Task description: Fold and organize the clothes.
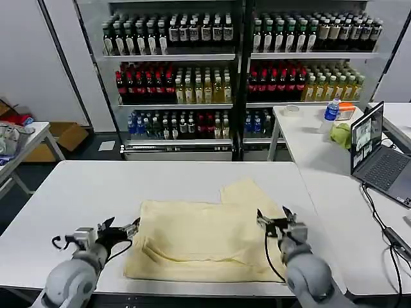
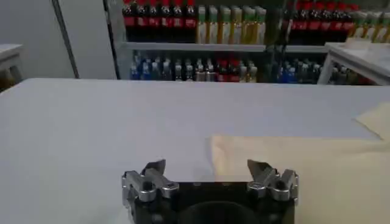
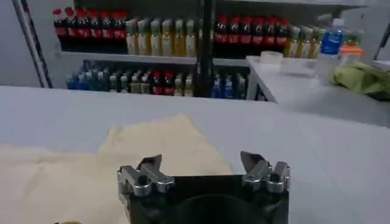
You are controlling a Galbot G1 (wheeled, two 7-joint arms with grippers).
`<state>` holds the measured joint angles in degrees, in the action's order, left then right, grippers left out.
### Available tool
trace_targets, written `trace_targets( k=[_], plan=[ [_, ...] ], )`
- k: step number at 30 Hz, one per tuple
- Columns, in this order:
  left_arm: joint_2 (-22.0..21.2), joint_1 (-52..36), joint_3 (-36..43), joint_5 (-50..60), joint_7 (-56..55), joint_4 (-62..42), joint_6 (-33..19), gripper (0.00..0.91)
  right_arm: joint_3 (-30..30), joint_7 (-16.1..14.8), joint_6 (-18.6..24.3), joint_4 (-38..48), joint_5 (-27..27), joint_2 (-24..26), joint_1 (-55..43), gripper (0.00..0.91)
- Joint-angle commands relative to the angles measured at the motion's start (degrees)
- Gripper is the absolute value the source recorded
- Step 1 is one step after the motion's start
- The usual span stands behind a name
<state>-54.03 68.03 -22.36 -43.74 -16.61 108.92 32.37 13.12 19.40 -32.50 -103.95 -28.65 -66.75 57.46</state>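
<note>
The pale cream-yellow T-shirt (image 1: 202,237) lies partly folded on the white table (image 1: 83,192), one sleeve (image 1: 243,190) sticking out toward the far right. My left gripper (image 1: 119,230) hovers open at the shirt's left edge, holding nothing. In the left wrist view its open fingers (image 2: 206,167) straddle the shirt's edge (image 2: 292,158). Over the shirt's right edge my right gripper (image 1: 275,218) is open too, holding nothing. The right wrist view shows that gripper (image 3: 201,161) above the cream fabric (image 3: 152,152).
A second white table (image 1: 321,147) at the right carries a laptop (image 1: 379,154), a blue-capped bottle (image 1: 331,109) and a yellow-green cloth (image 1: 341,133). Shelves of bottled drinks (image 1: 212,70) stand behind. Another table's corner (image 1: 19,144) is at the far left.
</note>
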Motion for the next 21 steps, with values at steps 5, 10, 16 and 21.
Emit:
trace_targets(
  k=[5, 10, 16, 21],
  plan=[
    [-0.3, -16.8, 10.5, -1.0, -0.5, -13.0, 0.7, 0.907, -4.7, 0.3, -0.6, 16.7, -3.2, -1.1, -14.9, 0.907],
    [-1.1, -18.9, 12.6, -0.7, -0.4, -15.5, 0.7, 0.907, -5.3, 0.1, -0.7, 19.8, -3.5, -1.8, -16.0, 0.907],
    [-2.0, -20.8, 14.5, -0.6, -0.2, -18.6, 0.7, 0.907, -5.7, 0.0, -0.7, 22.0, -3.4, -2.8, -16.7, 0.907],
    [-3.0, -21.6, 15.3, -0.3, -0.1, -20.8, 0.7, 0.907, -6.2, -0.3, -0.7, 23.2, -3.4, -3.3, -17.1, 0.907]
  ],
)
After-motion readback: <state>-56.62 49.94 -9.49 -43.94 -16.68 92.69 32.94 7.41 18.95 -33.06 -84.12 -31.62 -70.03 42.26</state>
